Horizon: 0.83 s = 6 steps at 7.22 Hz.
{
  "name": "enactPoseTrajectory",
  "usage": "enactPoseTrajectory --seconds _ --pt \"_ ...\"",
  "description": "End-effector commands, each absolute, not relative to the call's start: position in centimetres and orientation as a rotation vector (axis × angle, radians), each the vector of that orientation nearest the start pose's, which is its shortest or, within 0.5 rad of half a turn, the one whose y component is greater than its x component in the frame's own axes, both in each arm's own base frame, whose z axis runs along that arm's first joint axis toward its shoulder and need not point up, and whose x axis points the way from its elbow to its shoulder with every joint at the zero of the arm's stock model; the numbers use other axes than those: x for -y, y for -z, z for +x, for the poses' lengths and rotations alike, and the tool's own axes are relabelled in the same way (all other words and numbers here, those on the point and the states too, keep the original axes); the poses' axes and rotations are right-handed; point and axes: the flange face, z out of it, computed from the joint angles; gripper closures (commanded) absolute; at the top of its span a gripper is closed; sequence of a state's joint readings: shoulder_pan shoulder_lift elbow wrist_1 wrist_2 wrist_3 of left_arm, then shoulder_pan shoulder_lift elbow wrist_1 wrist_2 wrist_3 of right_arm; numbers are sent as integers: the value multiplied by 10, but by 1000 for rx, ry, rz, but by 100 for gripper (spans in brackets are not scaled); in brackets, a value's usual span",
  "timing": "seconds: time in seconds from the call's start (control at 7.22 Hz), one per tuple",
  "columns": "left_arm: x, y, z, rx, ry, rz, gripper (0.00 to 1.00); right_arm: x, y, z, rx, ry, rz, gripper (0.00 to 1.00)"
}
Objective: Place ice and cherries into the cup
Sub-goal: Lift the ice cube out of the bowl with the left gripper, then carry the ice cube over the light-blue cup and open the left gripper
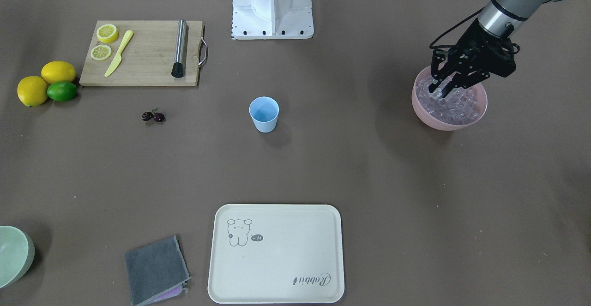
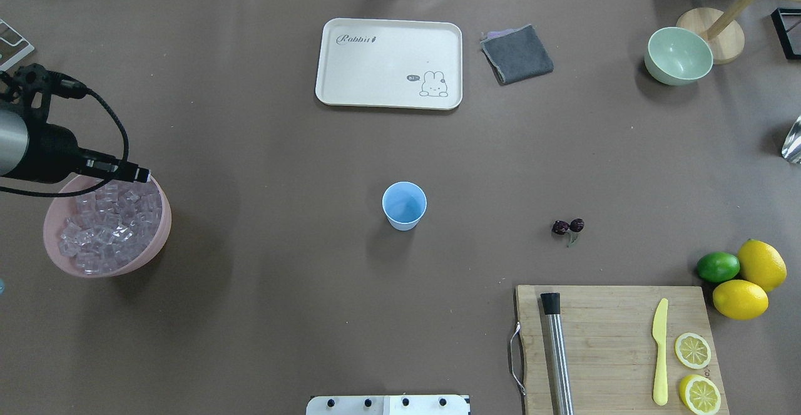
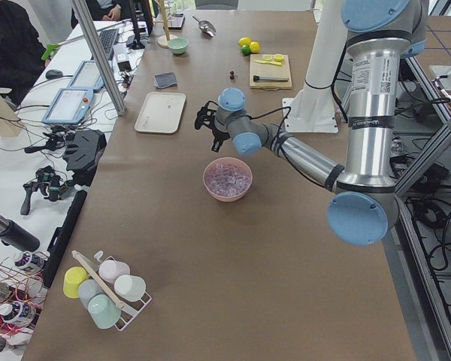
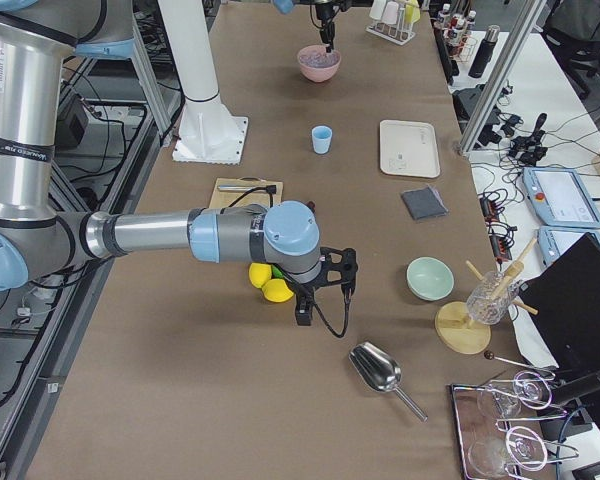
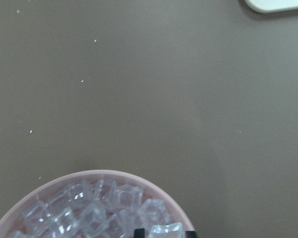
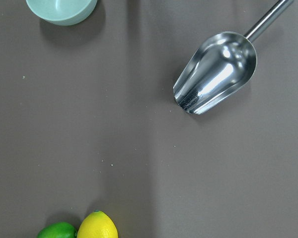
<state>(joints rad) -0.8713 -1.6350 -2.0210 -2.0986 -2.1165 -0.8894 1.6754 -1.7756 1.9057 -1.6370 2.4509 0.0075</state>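
At the frame's right my left gripper [image 1: 439, 91] pinches a glossy clear ice cube [image 5: 165, 231] above the round pink bowl [image 1: 450, 126], with plain brown bench [image 1: 360, 112] stretching from it to the tapered blue cup [image 1: 264, 114] at centre.

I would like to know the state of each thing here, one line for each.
cup: upright, empty.
ice: piled in the pink bowl.
cherries: lying on the table, untouched.
left gripper: fingertips raised above the ice, one cube between them; grip uncertain.
right gripper: hovering near the lemons; open or shut, cannot tell.
green bowl: upright, empty.
scoop: lying empty on the table.
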Motion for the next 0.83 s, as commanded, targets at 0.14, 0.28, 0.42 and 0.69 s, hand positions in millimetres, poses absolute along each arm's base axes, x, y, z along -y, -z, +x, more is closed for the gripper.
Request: enactPoseTrajectory --seconds 0.14,0.28,0.42,0.69 --pt "436 -227 346 -1273 33 292 100 406 -580 99 876 -70 113 0" --pt "414 -193 406 -1300 63 320 100 406 -581 99 874 -71 112 0" --pt "401 -169 453 -1313 104 342 100 406 -581 99 879 -71 112 0" --pt "378 -152 495 -1340 157 350 100 409 -576 99 879 -51 129 0"
